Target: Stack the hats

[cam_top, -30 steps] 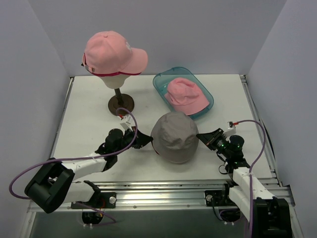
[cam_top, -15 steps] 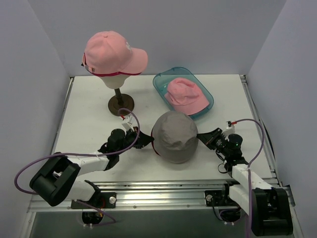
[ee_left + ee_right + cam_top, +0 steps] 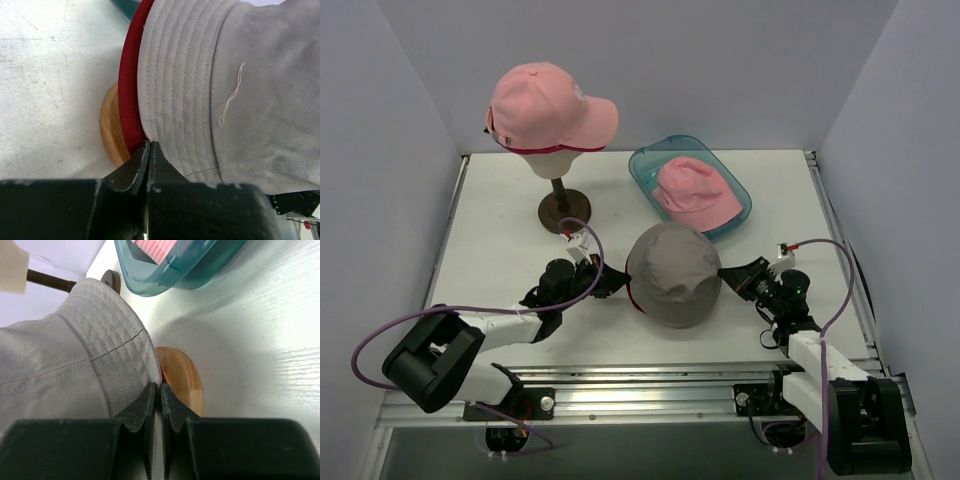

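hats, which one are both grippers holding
Grey fabric bucket hat with dark red lining: left gripper and right gripper pinch its brim. Pink peaked cap and pink hat in teal plastic tray: untouched.

My left arm lies low, stretched from the lower left of the top view toward the middle, with my left gripper (image 3: 617,286) pointing right. Its jaws are pressed together, pinching the brim of the grey-and-red hat (image 3: 672,275). My right arm comes up from the lower right and bends in toward the centre, with my right gripper (image 3: 724,272) pointing left. Its jaws are likewise clamped on the brim's opposite edge. The two grippers face each other across the middle of the frame.
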Robot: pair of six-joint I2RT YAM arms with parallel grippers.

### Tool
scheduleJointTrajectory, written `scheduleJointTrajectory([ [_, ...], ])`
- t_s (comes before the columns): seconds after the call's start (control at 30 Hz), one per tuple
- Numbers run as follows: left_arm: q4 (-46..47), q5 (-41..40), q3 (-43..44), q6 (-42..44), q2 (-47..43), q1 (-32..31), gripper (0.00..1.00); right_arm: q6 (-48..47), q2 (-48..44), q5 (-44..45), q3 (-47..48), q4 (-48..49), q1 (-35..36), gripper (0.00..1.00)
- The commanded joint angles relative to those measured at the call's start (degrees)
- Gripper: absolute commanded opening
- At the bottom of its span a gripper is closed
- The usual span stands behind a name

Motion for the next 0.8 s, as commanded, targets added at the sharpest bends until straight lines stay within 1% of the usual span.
scheduleJointTrajectory([
  [0.0, -3.2, -3.1, 0.3, 2.3, 0.4, 0.3, 0.02, -3.4, 0.3, 5.2, 0.1, -4.1, -0.1, 0.00],
  [0.07, -3.7, -2.8, 0.5, 2.2, -1.4, 0.2, 0.02, -4.1, -0.5, 4.8, 1.0, -5.7, -0.2, 0.00],
  [0.1, -5.0, -2.6, 0.6, 2.3, -2.5, 0.3, 0.03, -4.5, -2.1, 4.7, 2.6, -8.3, -0.2, 0.00],
  [0.13, -6.0, -2.4, 1.0, 2.7, -3.9, 0.3, 0.03, -5.0, -3.3, 4.7, 3.7, -10.0, -0.2, 0.02],
  [0.17, -7.2, -2.4, 1.4, 2.9, -7.3, 0.2, 0.06, -5.6, -4.4, 5.1, 4.7, -12.0, -0.2, 0.05],
  [0.2, -10.6, -3.1, 1.9, 3.3, -9.3, 0.3, 0.22, -5.9, -7.1, 5.7, 6.0, -16.7, -0.2, 0.13],
  [0.23, -13.2, -4.0, 3.3, 4.1, -13.7, 0.3, 0.30, -6.5, -8.4, 6.6, 8.6, -19.3, -0.2, 0.19],
  [0.27, -15.9, -5.1, 4.4, 4.6, -16.0, 0.3, 0.36, -6.8, -9.6, 7.5, 10.0, -22.0, -0.2, 0.24],
  [0.3, -21.7, -6.3, 5.5, 5.3, -18.1, 0.3, 0.46, -7.7, -11.7, 9.5, 11.2, -26.8, -0.2, 0.33],
  [0.33, -24.9, -9.1, 6.6, 6.3, -22.2, 0.3, 0.52, -8.1, -12.8, 10.5, 13.5, -28.8, -0.2, 0.36],
  [0.37, -27.9, -10.4, 9.1, 6.7, -24.1, 0.3, 0.60, -8.2, -13.6, 11.1, 14.3, -30.2, -0.1, 0.39],
  [0.4, -34.0, -12.6, 10.3, 7.1, -25.5, 0.3, 0.71, -8.6, -14.5, 11.4, 14.8, -31.6, -0.2, 0.43],
  [0.43, -37.0, -15.6, 11.7, 7.9, -26.9, 0.3, 0.86, -8.9, -14.6, 11.5, 15.4, -32.3, -1.8, 0.44],
  [0.5, -44.5, -17.4, 15.4, 9.4, -29.7, 0.5, 0.99, -9.7, -14.0, 12.0, 17.3, -34.4, -2.0, 0.46],
  [0.53, -46.4, -18.1, 16.8, 10.7, -30.3, 0.7, 0.94, -10.2, -13.8, 13.1, 17.8, -34.7, -2.0, 0.46],
  [0.63, -52.1, -18.5, 23.0, 13.2, -30.5, 0.9, 0.94, -9.8, -11.0, 15.0, 21.1, -31.5, -2.1, 0.47],
  [0.7, -54.8, -17.8, 27.8, 14.7, -29.7, 0.9, 0.94, -10.3, -4.6, 15.2, 27.7, -29.3, -2.1, 0.47],
  [0.77, -55.3, -16.5, 30.1, 16.9, -28.6, 0.8, 0.94, -12.6, 0.9, 15.2, 32.8, -28.3, -1.9, 0.48],
])
